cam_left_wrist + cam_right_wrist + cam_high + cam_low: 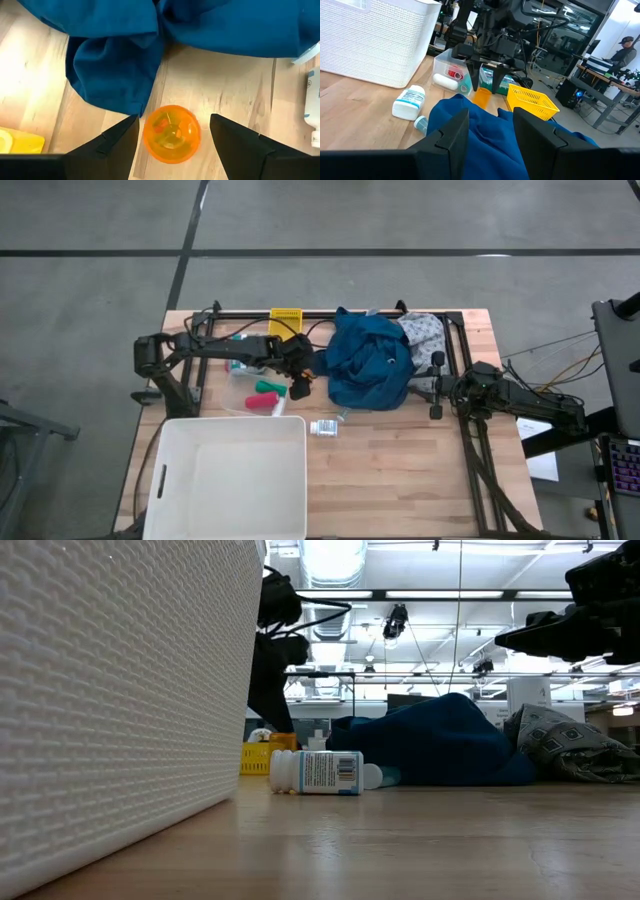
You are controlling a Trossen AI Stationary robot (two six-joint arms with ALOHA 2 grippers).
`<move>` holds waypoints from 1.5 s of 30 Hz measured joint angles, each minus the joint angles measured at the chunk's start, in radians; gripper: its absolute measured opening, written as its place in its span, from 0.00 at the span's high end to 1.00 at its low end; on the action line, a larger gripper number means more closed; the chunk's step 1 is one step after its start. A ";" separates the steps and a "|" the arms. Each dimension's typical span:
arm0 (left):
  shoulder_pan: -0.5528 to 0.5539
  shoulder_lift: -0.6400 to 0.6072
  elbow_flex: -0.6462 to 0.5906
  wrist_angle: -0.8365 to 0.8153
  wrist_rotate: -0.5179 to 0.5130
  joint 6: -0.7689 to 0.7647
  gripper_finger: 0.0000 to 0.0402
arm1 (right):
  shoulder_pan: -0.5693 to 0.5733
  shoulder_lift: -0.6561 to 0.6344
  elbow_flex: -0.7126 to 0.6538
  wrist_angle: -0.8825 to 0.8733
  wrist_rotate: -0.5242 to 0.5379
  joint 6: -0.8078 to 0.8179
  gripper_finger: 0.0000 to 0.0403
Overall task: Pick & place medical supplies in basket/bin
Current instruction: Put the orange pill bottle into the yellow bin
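White bottle [317,772], label print illegible

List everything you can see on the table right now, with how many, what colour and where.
Tub: one, white, near-left corner of the table.
Garment: one, blue, heaped at table centre.
Cloth: one, grey patterned, far side, against the garment.
Small basket: one, yellow, far edge.
Orange bottle: one, upright beside the garment's edge.
White bottle: one, lying near the tub's far-right corner.
Green item: one, left of the garment.
Red item: one, next to the green one.
Left pincer: open, astride the orange bottle.
Right pincer: open, over the garment.
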State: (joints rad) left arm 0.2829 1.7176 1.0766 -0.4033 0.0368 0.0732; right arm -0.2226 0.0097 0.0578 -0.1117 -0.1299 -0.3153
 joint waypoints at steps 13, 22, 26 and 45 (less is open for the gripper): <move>0.000 0.002 -0.004 -0.013 0.000 0.005 0.37 | 0.000 0.000 0.000 0.000 0.000 0.000 0.63; 0.001 0.041 -0.005 -0.015 -0.001 0.005 0.37 | 0.000 0.000 0.000 0.000 0.000 0.000 0.63; 0.001 0.041 -0.004 -0.013 -0.002 0.005 0.39 | 0.000 0.000 0.000 0.000 0.000 0.000 0.63; 0.002 0.041 -0.004 -0.001 -0.011 0.002 0.55 | 0.000 0.000 0.000 0.000 0.000 0.000 0.63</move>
State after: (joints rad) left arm 0.2848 1.7584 1.0729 -0.4042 0.0257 0.0750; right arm -0.2226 0.0093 0.0578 -0.1118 -0.1297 -0.3153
